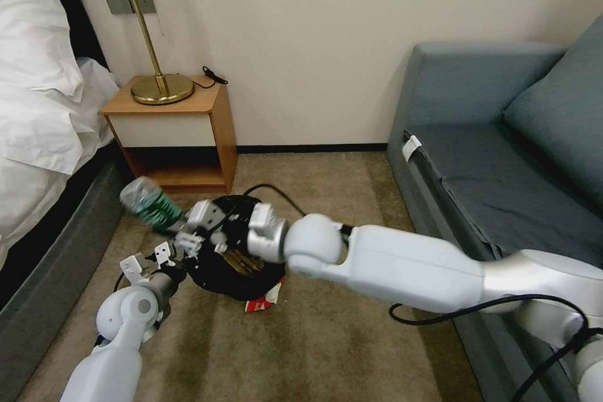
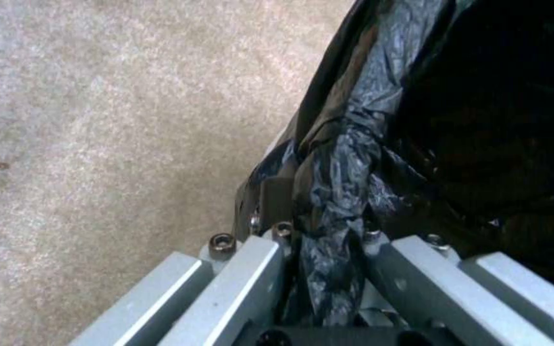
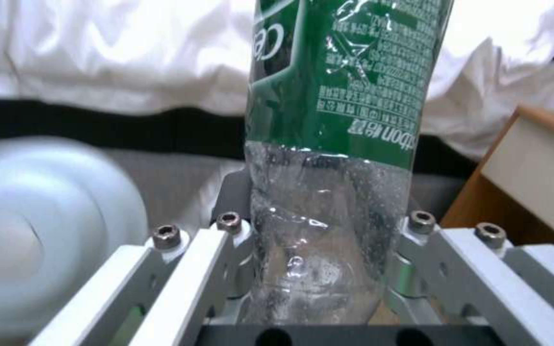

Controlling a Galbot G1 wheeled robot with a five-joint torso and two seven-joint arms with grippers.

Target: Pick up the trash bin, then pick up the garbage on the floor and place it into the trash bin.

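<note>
Trash bin (image 1: 229, 264) first: it sits low in front of me over the tan carpet (image 1: 326, 339), black bag (image 2: 334, 192) draped over its rim, mouth open upward. My left arm comes up from the lower left, elbow bent, and my left claw (image 1: 164, 262) is pinched shut on the bin's left rim. In the left wrist view the crinkled bag is squeezed between the two fingers (image 2: 238, 288), with the tan carpet beside it.

My right arm is the big one across the picture, stretched long from the right, past the grey sofa (image 1: 502, 157), wrist reaching over the bin's mouth. My right claw (image 1: 182, 226) is clamped on the bottle (image 1: 149, 202), a clear one with a green label, held tilted, its far end pointing up toward the bed (image 1: 44, 107). In the right wrist view the fingers (image 3: 418, 269) press the bottle's clear end from both sides.

Edges: bed frame close on the left, wooden nightstand (image 1: 182, 132) with a brass lamp (image 1: 154, 69) just behind the bin, sofa front on the right. Open carpet lies between sofa and bin and toward me.

Smallest: a red-and-white wrapper (image 1: 264, 301) on the carpet, poking out at the bin's near right edge.
</note>
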